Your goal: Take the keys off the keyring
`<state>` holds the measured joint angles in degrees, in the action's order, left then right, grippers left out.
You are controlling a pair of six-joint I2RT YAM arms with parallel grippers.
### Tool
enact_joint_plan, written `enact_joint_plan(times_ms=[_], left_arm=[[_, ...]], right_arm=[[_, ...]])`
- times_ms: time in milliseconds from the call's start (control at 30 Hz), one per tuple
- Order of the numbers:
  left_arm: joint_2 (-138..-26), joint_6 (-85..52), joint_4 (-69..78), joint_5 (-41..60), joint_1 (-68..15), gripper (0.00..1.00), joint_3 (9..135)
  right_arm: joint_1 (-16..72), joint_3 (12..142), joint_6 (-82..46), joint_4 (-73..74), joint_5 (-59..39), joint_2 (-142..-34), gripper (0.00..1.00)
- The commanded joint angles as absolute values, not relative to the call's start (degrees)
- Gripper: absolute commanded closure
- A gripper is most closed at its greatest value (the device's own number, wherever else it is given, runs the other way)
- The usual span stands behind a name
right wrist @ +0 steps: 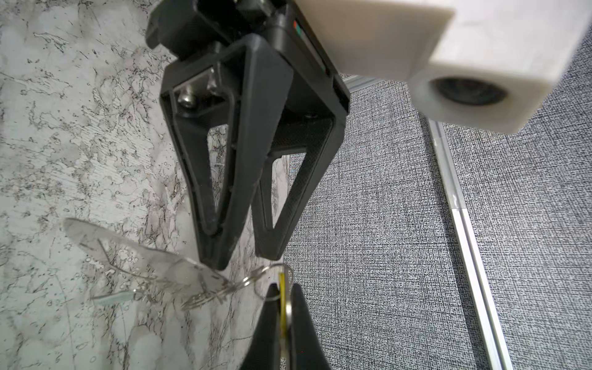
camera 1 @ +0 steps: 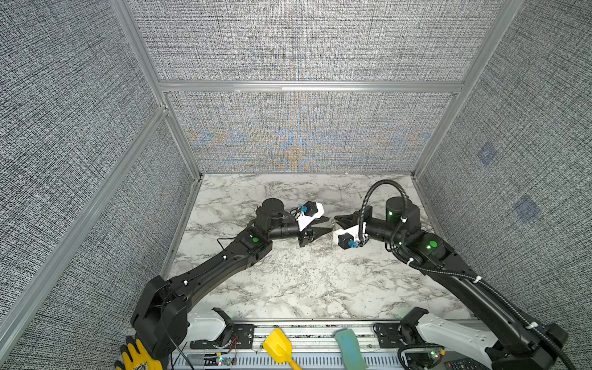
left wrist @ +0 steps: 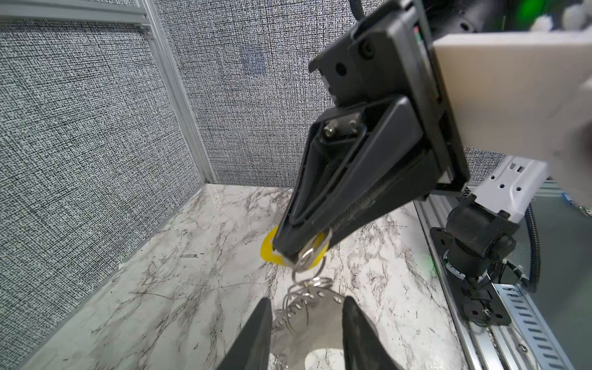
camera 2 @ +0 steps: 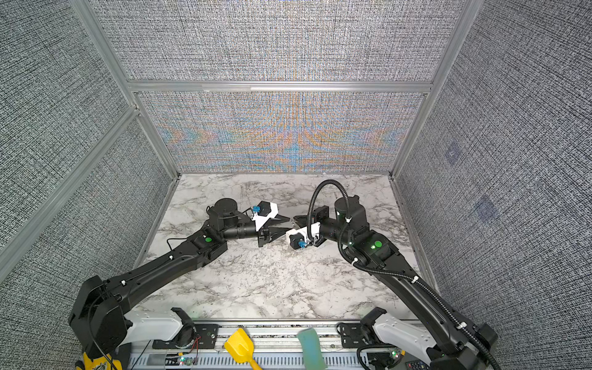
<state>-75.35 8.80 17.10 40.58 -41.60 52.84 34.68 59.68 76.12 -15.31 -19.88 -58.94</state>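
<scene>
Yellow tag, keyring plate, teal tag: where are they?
Yellow tag [left wrist: 267, 249]: left wrist view, exposed rim.
Keyring plate [left wrist: 317, 325]: left wrist view, flat face.
Teal tag [right wrist: 110, 298]: right wrist view, thin edge.

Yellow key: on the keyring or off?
On, it seems: wire rings chain the yellow key to the keyring at its hole row.

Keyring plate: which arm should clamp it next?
Left, probably: left end effector stands open over the keyring plate; right end effector is shut on the yellow-tagged key.
</scene>
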Motion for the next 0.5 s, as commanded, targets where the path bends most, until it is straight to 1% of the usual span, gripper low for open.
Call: enact_joint_plan(times_ms=[0, 233, 467], left_arm=[[-75.15, 7.98, 20.20, 41.59, -41.66, 0.63, 52.27], [-75.21, 7.91, 21.26, 41.32, -41.84, 0.67, 51.65], [-74.45, 7.97, 22.15, 41.13, -41.92, 0.80, 51.26]], right_arm=[[34.95, 59.46, 77.18, -12.30, -19.78, -58.89, 1.00], [35.42, 59.50, 77.17, -11.66, -20.34, -58.83, 1.00], [35.76, 59.35, 77.08, -12.03, -20.22, -58.62, 1.00]])
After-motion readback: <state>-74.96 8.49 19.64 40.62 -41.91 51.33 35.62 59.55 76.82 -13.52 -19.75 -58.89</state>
